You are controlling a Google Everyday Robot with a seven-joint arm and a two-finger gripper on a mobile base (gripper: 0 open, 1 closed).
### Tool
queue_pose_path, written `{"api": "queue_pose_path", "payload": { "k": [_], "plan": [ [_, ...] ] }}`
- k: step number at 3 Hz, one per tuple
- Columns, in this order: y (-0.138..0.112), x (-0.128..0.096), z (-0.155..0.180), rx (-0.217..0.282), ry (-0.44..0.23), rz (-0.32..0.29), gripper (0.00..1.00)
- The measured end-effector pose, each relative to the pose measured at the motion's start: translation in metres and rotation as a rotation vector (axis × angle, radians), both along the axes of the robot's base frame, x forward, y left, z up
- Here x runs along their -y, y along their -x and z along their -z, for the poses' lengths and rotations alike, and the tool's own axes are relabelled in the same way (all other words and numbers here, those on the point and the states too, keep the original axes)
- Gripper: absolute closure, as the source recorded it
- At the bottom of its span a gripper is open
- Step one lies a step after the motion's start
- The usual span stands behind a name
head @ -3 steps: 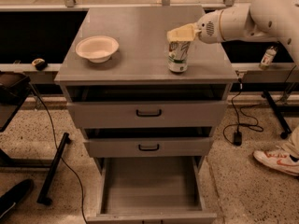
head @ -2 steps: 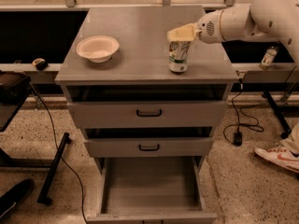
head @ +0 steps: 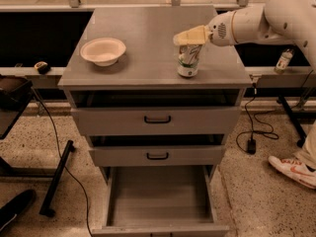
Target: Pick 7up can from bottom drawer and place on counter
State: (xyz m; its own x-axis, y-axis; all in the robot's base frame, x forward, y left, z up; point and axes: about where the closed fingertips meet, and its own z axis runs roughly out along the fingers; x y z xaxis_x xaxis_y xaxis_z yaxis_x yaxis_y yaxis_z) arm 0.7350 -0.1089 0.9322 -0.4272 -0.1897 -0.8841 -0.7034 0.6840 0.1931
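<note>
The 7up can (head: 188,61) stands upright on the counter (head: 148,38), near its right front part. It is white-silver with green markings. My gripper (head: 190,36) reaches in from the right on a white arm (head: 266,19) and sits right at the can's top, hiding the lid. The bottom drawer (head: 160,196) is pulled fully out, and its plain grey inside holds nothing that I can see.
A white bowl (head: 102,50) sits on the counter's left part. The two upper drawers (head: 157,120) with black handles are slightly open. A small bottle (head: 283,61) stands on a ledge at the right. A person's shoe (head: 292,171) and cables lie on the floor at the right.
</note>
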Motion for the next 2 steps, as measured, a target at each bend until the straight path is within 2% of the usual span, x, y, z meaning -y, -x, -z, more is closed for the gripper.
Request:
{"api": "queue_pose_path", "payload": {
  "k": [1,2],
  "plan": [
    [0.0000,-0.0001,0.0000,0.000,0.000,0.000,0.00],
    [0.0000,-0.0001,0.0000,0.000,0.000,0.000,0.00]
  ]
}}
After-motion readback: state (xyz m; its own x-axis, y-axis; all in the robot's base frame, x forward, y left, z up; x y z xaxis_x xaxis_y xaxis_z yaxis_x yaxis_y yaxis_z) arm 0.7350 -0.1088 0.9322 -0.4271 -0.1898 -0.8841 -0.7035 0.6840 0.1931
